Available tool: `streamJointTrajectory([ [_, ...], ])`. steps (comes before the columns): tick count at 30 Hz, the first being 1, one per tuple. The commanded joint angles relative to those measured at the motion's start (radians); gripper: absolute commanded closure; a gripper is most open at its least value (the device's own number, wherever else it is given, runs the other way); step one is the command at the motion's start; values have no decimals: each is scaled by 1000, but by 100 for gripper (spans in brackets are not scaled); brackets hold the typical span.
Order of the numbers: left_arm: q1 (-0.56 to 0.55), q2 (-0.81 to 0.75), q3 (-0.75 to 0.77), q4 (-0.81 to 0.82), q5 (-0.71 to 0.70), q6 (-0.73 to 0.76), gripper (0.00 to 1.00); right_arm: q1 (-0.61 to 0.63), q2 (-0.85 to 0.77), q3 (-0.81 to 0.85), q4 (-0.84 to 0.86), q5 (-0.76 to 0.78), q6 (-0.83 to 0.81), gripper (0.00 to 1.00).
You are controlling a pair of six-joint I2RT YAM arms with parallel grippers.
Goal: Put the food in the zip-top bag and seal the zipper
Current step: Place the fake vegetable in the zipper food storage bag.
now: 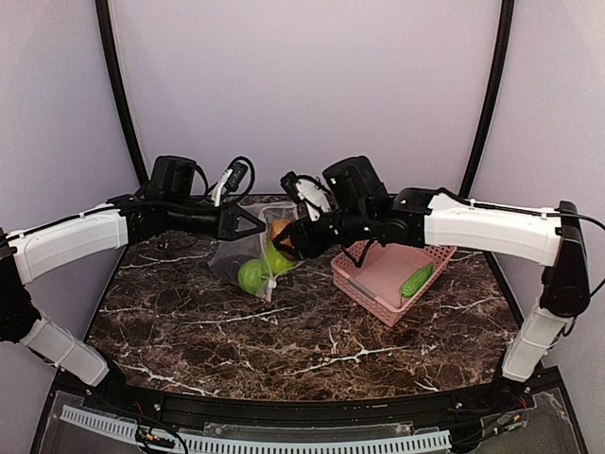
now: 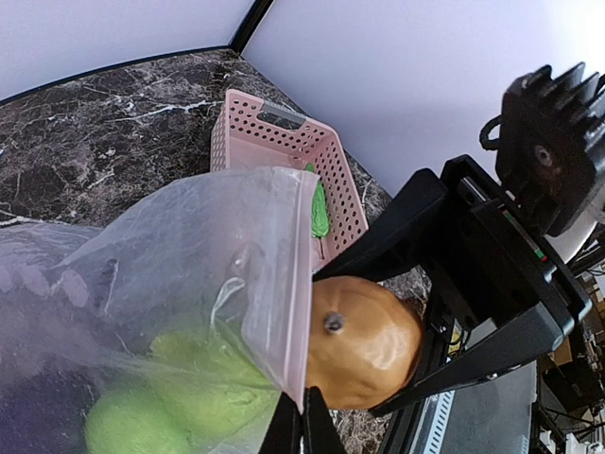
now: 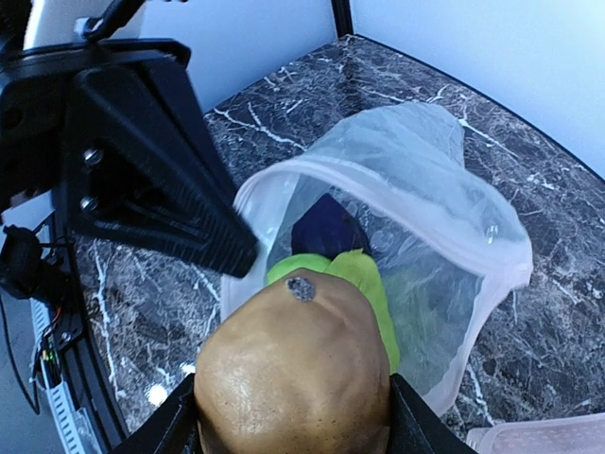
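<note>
The clear zip-top bag [image 1: 244,257] hangs open above the table, its pink zipper [image 2: 301,312] edge pinched in my left gripper [image 2: 304,416], which is shut on it. Green fruits [image 1: 253,276] and a dark purple eggplant [image 3: 326,227] lie inside the bag [image 3: 416,236]. My right gripper [image 1: 284,240] is shut on the brown potato-like lump [image 3: 293,374] and holds it right at the bag's open mouth; the lump also shows in the left wrist view [image 2: 364,342]. A green cucumber-like piece [image 1: 416,280] lies in the pink basket [image 1: 378,284].
The pink slotted basket [image 2: 274,142] stands on the marble table to the right of the bag. A cable and a white camera mount are fixed on the left arm. Black frame posts stand at both back corners.
</note>
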Motion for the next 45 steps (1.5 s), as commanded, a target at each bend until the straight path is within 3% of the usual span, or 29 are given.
streamJointTrajectory([
  [1,3,-25,6,32,26,0,99,17,71,76,53,128,2,48],
  [10,3,-26,5,38,39,-6,99,18,215,187,55,249,-3,44],
  [19,3,-28,5,37,38,-6,99,18,248,218,50,264,-2,23],
  [29,3,-33,6,29,20,-2,99,18,230,213,45,265,-10,12],
  [37,14,-41,11,-17,-80,3,99,20,130,155,59,206,-1,4],
  [45,29,-43,4,2,-60,-12,99,21,37,76,48,230,33,7],
])
